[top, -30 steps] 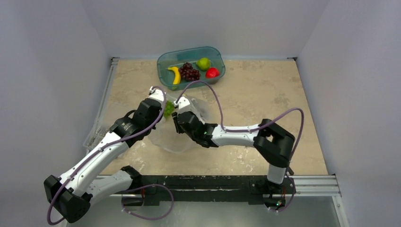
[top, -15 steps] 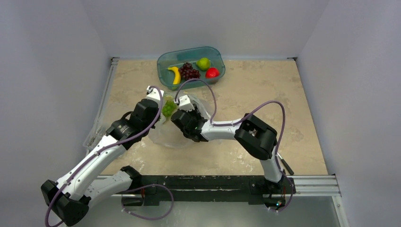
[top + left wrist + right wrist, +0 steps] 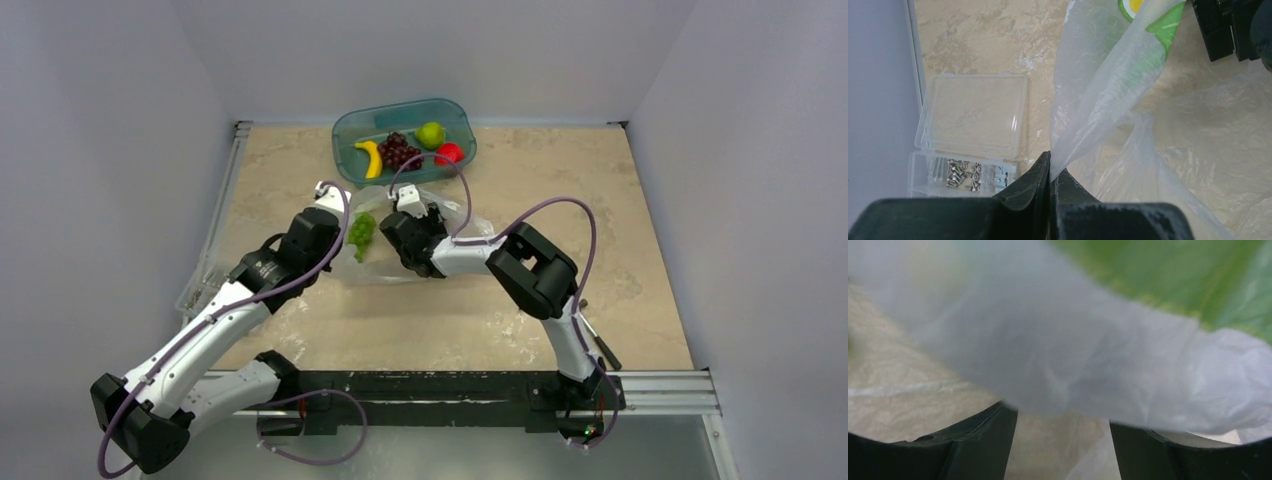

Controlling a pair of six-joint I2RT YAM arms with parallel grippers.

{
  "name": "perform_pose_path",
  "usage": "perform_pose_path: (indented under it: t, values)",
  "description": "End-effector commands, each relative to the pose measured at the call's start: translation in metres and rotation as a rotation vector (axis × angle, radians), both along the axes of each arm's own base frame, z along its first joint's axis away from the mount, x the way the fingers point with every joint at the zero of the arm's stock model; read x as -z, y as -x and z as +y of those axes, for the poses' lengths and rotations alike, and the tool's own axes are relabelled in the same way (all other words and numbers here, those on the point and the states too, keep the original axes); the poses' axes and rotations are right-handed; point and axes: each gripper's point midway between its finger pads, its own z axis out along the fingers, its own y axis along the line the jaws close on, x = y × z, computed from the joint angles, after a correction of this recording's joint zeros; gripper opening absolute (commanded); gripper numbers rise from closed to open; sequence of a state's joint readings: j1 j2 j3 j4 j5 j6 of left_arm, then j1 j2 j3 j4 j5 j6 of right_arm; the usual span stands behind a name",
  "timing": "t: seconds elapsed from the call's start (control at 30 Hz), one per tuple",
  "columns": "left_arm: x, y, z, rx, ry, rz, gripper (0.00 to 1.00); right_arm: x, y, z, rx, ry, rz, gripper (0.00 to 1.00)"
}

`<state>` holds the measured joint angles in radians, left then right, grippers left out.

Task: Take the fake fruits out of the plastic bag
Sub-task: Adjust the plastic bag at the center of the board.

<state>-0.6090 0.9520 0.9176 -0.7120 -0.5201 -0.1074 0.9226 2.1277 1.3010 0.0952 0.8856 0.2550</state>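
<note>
The clear plastic bag (image 3: 372, 265) lies crumpled mid-table between my two grippers. A green grape bunch (image 3: 361, 232) shows through it. My left gripper (image 3: 340, 235) is shut on a thin edge of the bag film (image 3: 1083, 115), which stretches up from its closed jaws (image 3: 1050, 167). My right gripper (image 3: 392, 238) is open just right of the grapes; bag film (image 3: 1058, 355) drapes across its spread fingers (image 3: 983, 440). A yellow banana (image 3: 369, 158), purple grapes (image 3: 400, 152) and a green apple (image 3: 431, 134) lie in the teal tub (image 3: 345, 128).
A red round fruit (image 3: 449, 153) also lies in the tub at the back. A flat clear box of metal parts (image 3: 968, 135) sits by the table's left edge, and it shows in the top view (image 3: 205, 285). Grey walls enclose the table on three sides.
My right gripper has moved away from the front, down and to the right; its elbow swung left. The bag was pulled back and flattened. My left gripper keeps its hold.
</note>
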Motion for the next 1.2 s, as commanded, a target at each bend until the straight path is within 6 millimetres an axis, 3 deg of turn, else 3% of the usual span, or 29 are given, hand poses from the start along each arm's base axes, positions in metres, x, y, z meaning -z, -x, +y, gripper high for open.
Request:
perform_pose_path:
  t: [0.0, 0.03, 0.13, 0.3, 0.37, 0.7, 0.83, 0.97, 1.17]
  values:
    - [0.000, -0.003, -0.001, 0.013, -0.013, -0.007, 0.00, 0.001, -0.020, 0.004, -0.044, -0.034, 0.009, 0.63]
    - [0.001, -0.003, -0.001, 0.012, -0.015, -0.006, 0.00, 0.001, -0.019, 0.007, -0.057, -0.044, 0.014, 0.59]
    - [0.004, -0.004, -0.003, 0.017, -0.018, 0.007, 0.00, 0.000, -0.016, 0.011, -0.093, -0.069, 0.016, 0.33]
    - [0.016, -0.004, -0.011, 0.049, -0.026, 0.059, 0.00, -0.009, -0.003, 0.018, -0.140, -0.152, 0.032, 0.06]
    - [0.021, -0.004, -0.013, 0.058, -0.035, 0.095, 0.00, -0.018, 0.008, 0.023, -0.172, -0.191, 0.034, 0.00]
    - [0.030, -0.001, -0.025, 0.116, -0.030, 0.145, 0.00, -0.073, 0.083, 0.056, -0.381, -0.394, 0.011, 0.00]
    - [0.032, 0.003, -0.030, 0.160, -0.028, 0.163, 0.00, -0.095, 0.098, 0.066, -0.440, -0.537, 0.005, 0.00]
    - [0.031, 0.005, -0.031, 0.169, -0.027, 0.159, 0.00, -0.094, 0.110, 0.085, -0.494, -0.639, 0.063, 0.00]
    - [0.030, 0.006, -0.033, 0.184, -0.026, 0.148, 0.00, -0.119, 0.127, 0.104, -0.617, -0.810, 0.054, 0.00]
